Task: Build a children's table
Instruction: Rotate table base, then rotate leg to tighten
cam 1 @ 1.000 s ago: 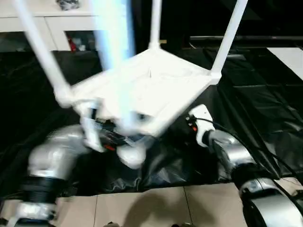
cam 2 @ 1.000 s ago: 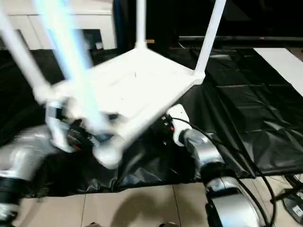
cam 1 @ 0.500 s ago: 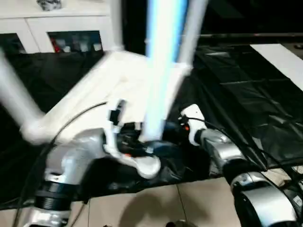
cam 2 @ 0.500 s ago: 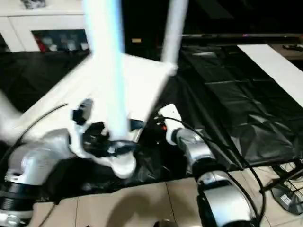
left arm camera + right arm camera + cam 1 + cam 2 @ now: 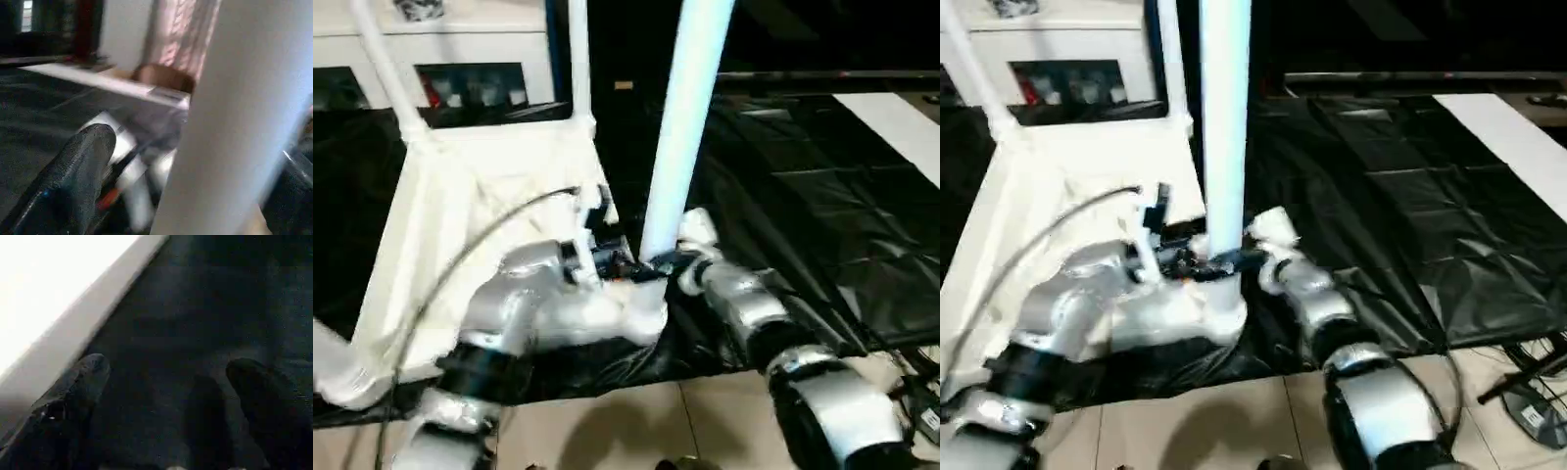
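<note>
White plastic table point(image 5: 480, 196) lay upside down on the black cloth point(image 5: 822, 196), your left claw point(image 5: 195, 161) open at one leg point(image 5: 680, 137), right claw point(image 5: 166, 382) spread; that leg could've slipped.

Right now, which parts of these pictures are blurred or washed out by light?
Left eye view: the near table leg looks bluish and smeared, and the white table top glares. Left wrist view: the leg is a soft blur beside a dark pincer finger. Right wrist view: the white edge is overexposed, the black cloth dim.
</note>
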You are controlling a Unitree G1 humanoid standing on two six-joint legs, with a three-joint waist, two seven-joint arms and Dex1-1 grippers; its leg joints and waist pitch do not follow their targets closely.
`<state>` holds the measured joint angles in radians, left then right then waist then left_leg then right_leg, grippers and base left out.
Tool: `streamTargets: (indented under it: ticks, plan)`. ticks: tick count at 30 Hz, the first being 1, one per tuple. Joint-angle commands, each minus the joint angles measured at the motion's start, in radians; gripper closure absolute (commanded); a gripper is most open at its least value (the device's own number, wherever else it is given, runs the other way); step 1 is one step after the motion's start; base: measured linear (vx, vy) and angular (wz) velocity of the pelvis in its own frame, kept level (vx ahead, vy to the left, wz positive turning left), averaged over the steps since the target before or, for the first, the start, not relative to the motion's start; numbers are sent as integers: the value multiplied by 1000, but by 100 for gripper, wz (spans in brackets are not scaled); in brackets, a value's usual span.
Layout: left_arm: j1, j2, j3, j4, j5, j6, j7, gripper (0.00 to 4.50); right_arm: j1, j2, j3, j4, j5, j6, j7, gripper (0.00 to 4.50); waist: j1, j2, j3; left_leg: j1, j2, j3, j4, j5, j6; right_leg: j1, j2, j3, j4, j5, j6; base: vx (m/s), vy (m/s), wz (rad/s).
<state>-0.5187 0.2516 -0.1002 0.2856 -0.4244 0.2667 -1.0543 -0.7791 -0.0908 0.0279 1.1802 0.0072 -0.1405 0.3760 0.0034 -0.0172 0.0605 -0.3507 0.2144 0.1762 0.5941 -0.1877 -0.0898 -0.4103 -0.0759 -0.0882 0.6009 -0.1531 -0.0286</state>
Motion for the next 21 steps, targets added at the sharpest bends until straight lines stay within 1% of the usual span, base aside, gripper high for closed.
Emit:
streamTargets:
  ticks: [1,2,6,7,8,9,10,11,12,14,15,16,17,18,19,20,21]
  plan:
    - [-1,28,43,33,42,-29,34,6,13,-23,-21,-21,16,-17,0,0,6,3,-73,0,11,3,-65,-210,36,60,-54,49,-61,-259,-206,0,0,0]
    - [1,46,72,50,50,-46,60,6,29,-43,-29,-33,22,-30,19,0,6,1,-73,-1,10,4,-64,-211,36,60,-54,49,-61,-262,-207,0,0,0]
    - [-5,69,111,99,71,-73,129,6,61,-66,-40,-67,37,-43,76,0,7,0,-73,-4,10,4,-62,-210,46,61,-54,48,-62,-273,-203,0,0,0]
    - [-4,91,106,138,119,-115,181,6,87,-80,-37,-102,48,-50,120,0,8,1,-72,-3,9,4,-63,-220,51,58,-52,47,-67,-288,-197,0,0,0]
    - [-2,93,104,139,125,-123,183,6,91,-82,-36,-108,49,-51,127,0,7,0,-73,-4,10,2,-63,-221,51,60,-53,46,-65,-296,-188,0,0,0]
    - [8,101,94,135,136,-131,180,6,106,-87,-33,-132,54,-51,152,0,9,4,-75,-3,11,1,-63,-209,52,60,-55,47,-64,-288,-191,0,0,0]
    - [33,114,66,119,168,-148,178,6,138,-98,-26,-188,66,-43,202,0,11,4,-75,-1,14,3,-62,-203,56,56,-55,49,-63,-267,-203,0,0,0]
    - [33,114,66,119,168,-148,178,6,138,-98,-26,-188,66,-43,202,0,12,2,-76,-4,14,2,-63,-199,60,59,-54,48,-61,-250,-207,0,0,0]
    - [64,123,35,98,188,-151,158,6,178,-110,-19,-266,81,-22,256,0,15,6,-76,-4,16,2,-64,-191,68,60,-54,49,-58,-226,-214,0,0,0]
    - [80,119,30,92,193,-156,158,6,204,-118,-14,-320,88,-3,273,0,18,5,-76,-3,18,2,-64,-184,73,59,-54,50,-57,-209,-215,0,0,0]
    - [92,111,34,88,188,-150,164,6,224,-124,-10,-364,93,15,282,0,22,5,-79,-3,17,4,-62,-161,77,59,-53,50,-54,-173,-231,0,0,0]
    - [101,108,34,86,200,-158,182,6,243,-130,-6,-402,95,26,279,0,25,8,-79,-4,17,4,-61,-157,76,59,-54,51,-53,-167,-234,0,0,0]
    - [108,102,40,84,200,-155,196,6,259,-134,-3,-434,97,36,274,0,28,6,-77,-2,17,5,-62,-166,74,56,-54,51,-56,-179,-232,0,0,0]
    - [112,97,44,80,198,-149,204,6,269,-138,-3,-455,99,44,272,0,30,5,-75,-2,16,6,-63,-175,70,57,-53,51,-59,-193,-227,0,0,0]
    - [125,93,36,67,203,-162,209,6,289,-143,-4,-497,103,64,272,0,35,4,-72,1,16,6,-65,-201,59,55,-54,50,-65,-245,-210,0,0,0]
    - [135,94,20,54,207,-161,203,6,303,-148,-5,-524,106,79,276,0,36,-5,-72,0,17,6,-66,-209,57,55,-55,51,-67,-264,-202,0,0,0]
    - [143,97,4,42,211,-153,194,6,313,-152,-5,-545,109,91,280,0,40,-4,-71,0,18,4,-68,-211,53,55,-58,51,-68,-292,-187,0,0,0]
